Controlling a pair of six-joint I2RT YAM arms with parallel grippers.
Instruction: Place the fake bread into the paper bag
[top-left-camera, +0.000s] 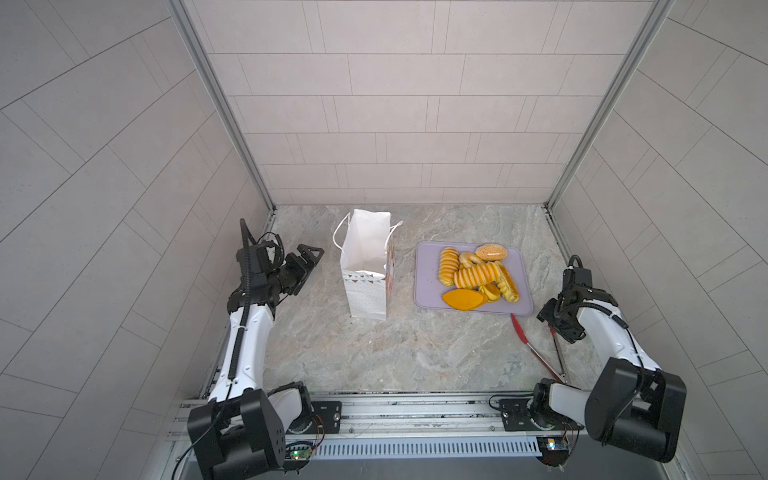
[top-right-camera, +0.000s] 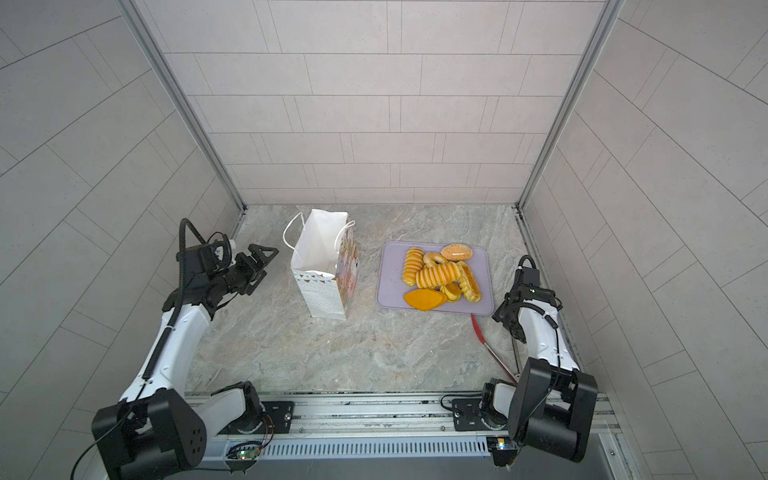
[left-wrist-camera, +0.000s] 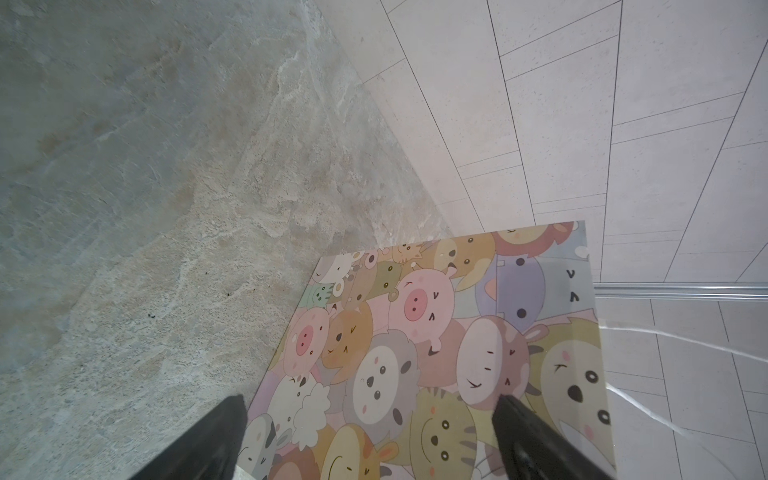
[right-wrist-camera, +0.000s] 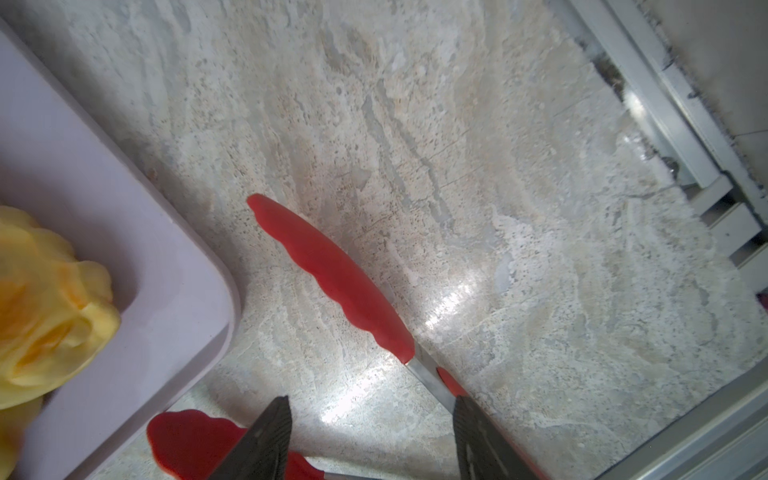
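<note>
The fake bread (top-left-camera: 478, 274) lies heaped on the lilac tray (top-left-camera: 428, 270), toward the tray's right half in both top views. Ridged golden loaves overlap in the middle of the tray. A seeded tan bun sits at the tray's far edge and a smooth orange oval at its near edge. The left strip of the tray is bare. In the right wrist view one yellow piece (right-wrist-camera: 45, 316) shows on the tray (right-wrist-camera: 124, 232) near its rounded corner.

The paper bag (top-left-camera: 365, 299) stands upright on the tabletop (top-left-camera: 415, 353) to the left of the tray, apart from it, with a strip of stone between them. Its mouth is open upward and its cord handles hang outward. The cartoon animal side (top-right-camera: 347, 274) faces the tray.

Red-tipped tongs (top-left-camera: 519, 328) lie spread on the tabletop just off the tray's near right corner, with one red tip close to that corner.

The right pincer (right-wrist-camera: 372, 401) hangs over the tongs (right-wrist-camera: 332, 278) beside that same corner. Its fingers are parted, with bare tabletop showing between them; whether they touch the tongs cannot be told.

The left pincer (top-left-camera: 311, 254) is beyond the bag, on the side away from the tray. It is spread wide and grips nothing. Its wrist view shows the bag's other animal-printed side (left-wrist-camera: 415, 353) ahead of its fingers (left-wrist-camera: 515, 428).
</note>
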